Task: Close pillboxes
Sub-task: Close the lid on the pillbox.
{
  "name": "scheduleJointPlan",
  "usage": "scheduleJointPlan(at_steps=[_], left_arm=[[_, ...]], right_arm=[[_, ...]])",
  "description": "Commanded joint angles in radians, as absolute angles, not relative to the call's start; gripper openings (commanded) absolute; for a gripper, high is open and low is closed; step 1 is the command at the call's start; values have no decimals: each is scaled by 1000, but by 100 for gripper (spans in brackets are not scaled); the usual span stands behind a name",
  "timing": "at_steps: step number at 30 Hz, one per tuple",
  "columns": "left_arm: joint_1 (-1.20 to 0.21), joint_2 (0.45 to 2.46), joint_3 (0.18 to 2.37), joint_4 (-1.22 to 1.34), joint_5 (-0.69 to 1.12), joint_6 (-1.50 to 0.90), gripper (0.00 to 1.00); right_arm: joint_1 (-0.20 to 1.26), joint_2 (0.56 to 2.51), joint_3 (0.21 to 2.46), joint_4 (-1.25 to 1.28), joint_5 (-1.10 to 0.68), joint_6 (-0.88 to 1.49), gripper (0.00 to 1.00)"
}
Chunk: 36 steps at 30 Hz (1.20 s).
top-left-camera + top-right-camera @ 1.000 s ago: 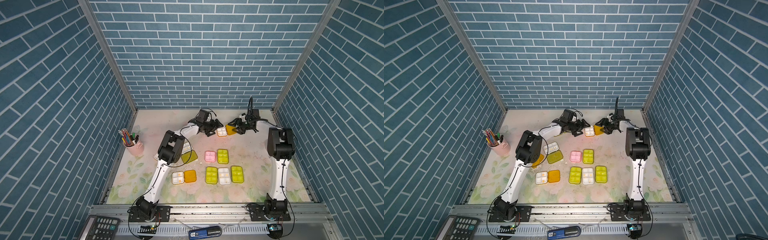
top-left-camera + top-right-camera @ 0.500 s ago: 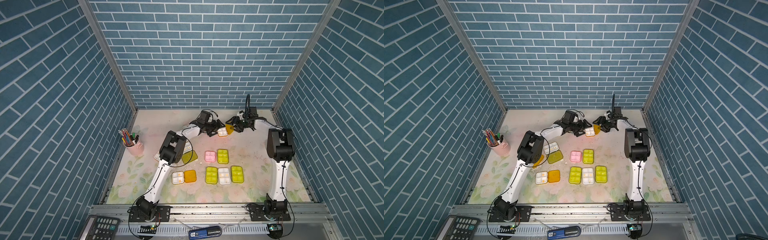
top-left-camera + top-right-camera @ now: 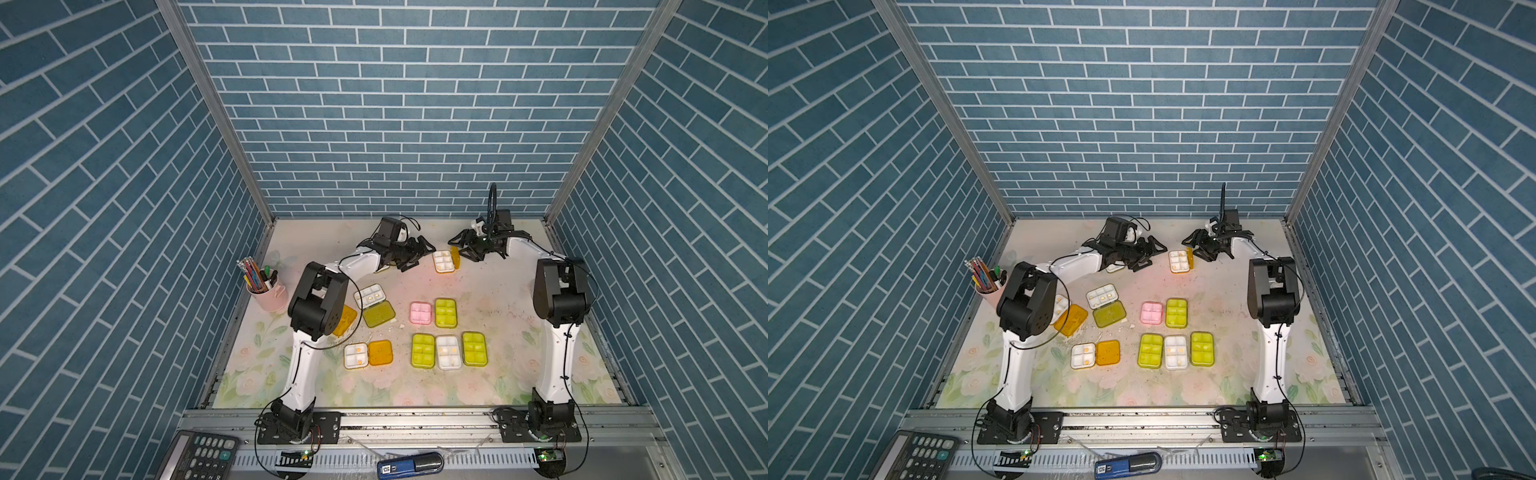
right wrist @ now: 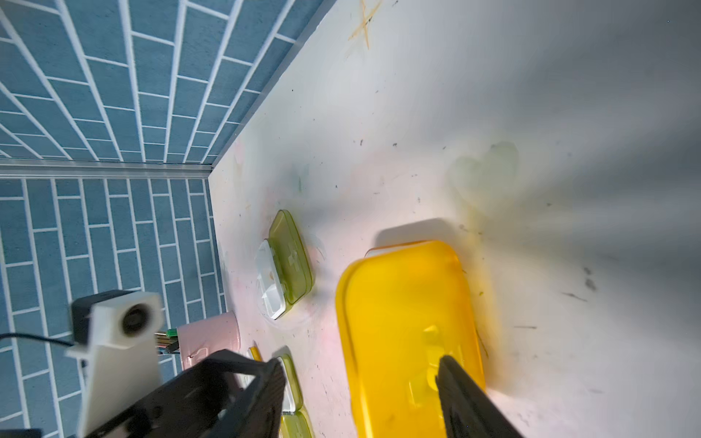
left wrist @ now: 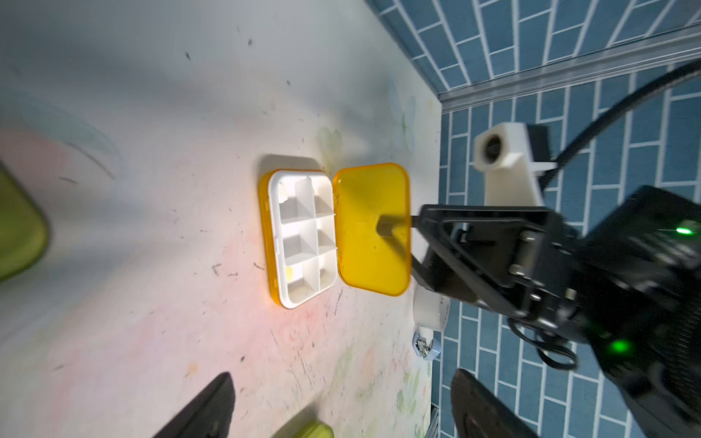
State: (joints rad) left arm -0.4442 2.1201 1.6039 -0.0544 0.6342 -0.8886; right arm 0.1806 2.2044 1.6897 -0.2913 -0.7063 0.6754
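Note:
In both top views an open pillbox lies far back in the middle, its white tray facing up. Its orange lid stands about half raised. My right gripper is open, and one of its fingers presses the lid's outer face. My left gripper is open just left of the tray, holding nothing. Nearer me, three more pillboxes lie open. Several others are shut, pink, yellow-green and clear.
A pink pencil cup stands at the left wall. Another yellow-green pillbox lies open under my left forearm. A black calculator and a blue device sit outside the front rail. Brick walls close three sides.
My right gripper has risen against the orange lid, which has swung up from lying flat. My left gripper has shifted slightly beside the tray.

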Motion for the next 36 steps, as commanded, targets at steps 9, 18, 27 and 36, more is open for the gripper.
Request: scheduleJointPlan(at_steps=[9, 18, 27, 36], left_arm=[[-408, 1802, 1347, -97, 648, -750, 91], [-394, 1757, 1291, -103, 669, -769, 91], [-345, 1681, 1177, -54, 634, -873, 91], [-325, 1665, 1155, -19, 645, -912, 91]], right_arm=[[219, 2186, 1814, -443, -626, 606, 65], [268, 2266, 1983, -673, -438, 498, 64], [362, 2317, 2067, -864, -100, 316, 65], [392, 2386, 2118, -914, -65, 290, 68]])
